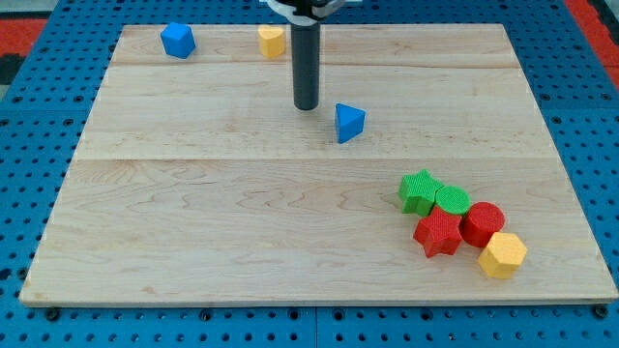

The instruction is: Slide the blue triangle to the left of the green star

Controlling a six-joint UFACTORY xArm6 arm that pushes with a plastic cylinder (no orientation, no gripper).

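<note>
The blue triangle (349, 123) lies on the wooden board, a little above and right of the board's middle. The green star (419, 190) sits at the lower right, touching a green round block (452, 200). My tip (306, 105) stands just to the upper left of the blue triangle, a small gap apart from it. The rod comes down from the view's top.
A red star (438, 233), a red round block (482, 223) and a yellow hexagon block (502, 255) cluster below the green star. A blue block (178, 41) and a yellow block (272, 42) sit near the board's top edge (387, 26).
</note>
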